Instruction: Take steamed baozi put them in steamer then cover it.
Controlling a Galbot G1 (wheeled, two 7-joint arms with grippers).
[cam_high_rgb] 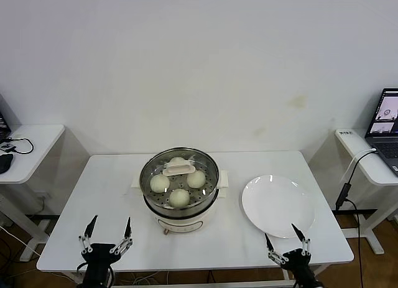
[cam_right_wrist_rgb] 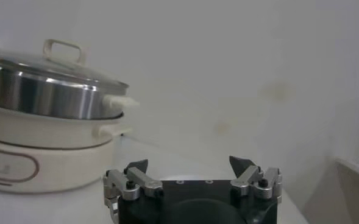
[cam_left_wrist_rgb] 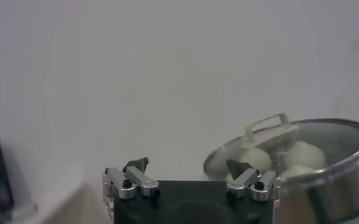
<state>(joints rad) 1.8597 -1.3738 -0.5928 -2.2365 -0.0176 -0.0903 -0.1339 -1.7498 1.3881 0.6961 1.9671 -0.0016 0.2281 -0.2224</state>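
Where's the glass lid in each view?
Head view: the glass lid sits on the steamer, table centre, buns beneath.
Left wrist view: beyond one fingertip of the left claw, buns showing through it.
Right wrist view: seen edge-on atop the pot.
Shared landmark: the lid's cream handle.

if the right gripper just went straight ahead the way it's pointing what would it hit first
Probably the wall: the open right gripper points away from the robot, and the plate's near edge lies just ahead but lower. It would travel above the plate, with nothing until the wall.
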